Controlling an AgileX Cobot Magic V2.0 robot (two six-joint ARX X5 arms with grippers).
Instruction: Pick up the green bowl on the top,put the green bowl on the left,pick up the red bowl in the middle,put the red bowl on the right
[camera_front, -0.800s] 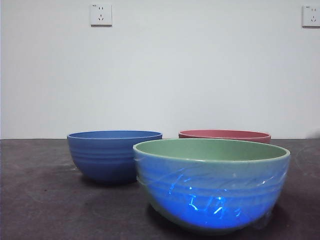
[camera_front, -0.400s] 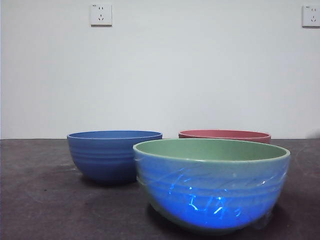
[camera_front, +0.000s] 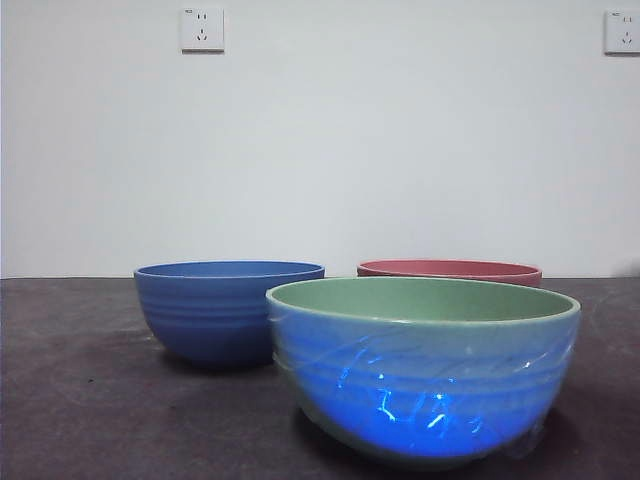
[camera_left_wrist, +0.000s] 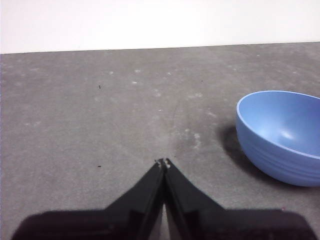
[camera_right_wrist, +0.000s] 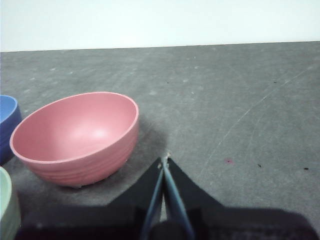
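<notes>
Three round, ribbed, glossy bowls of like size stand upright and apart on a dark grey, matte, lightly scuffed table (camera_front: 80, 400) before a plain white wall carrying two white sockets, one (camera_front: 202, 30) toward the left and one (camera_front: 622, 32) at the right edge. The green bowl (camera_front: 425, 365) stands nearest the front camera, right of centre; its rim and inside are pale sage green, while its outer wall shows a bright bluish reflection with streaked highlights. The red bowl (camera_front: 450, 270) stands behind it, only its dull pinkish-red rim showing above the green rim; the right wrist view shows its smooth inside and ribbed outer wall, with nothing in it. The solid blue bowl (camera_front: 228, 310) stands to the left of both, farther back than the green bowl. The left gripper (camera_left_wrist: 163, 162) hovers above bare table, near but apart from the blue bowl, its two black jaws pressed together at the tips and holding nothing. The right gripper (camera_right_wrist: 164, 159) likewise has its jaws closed on nothing, just beside the red bowl without touching it.
</notes>
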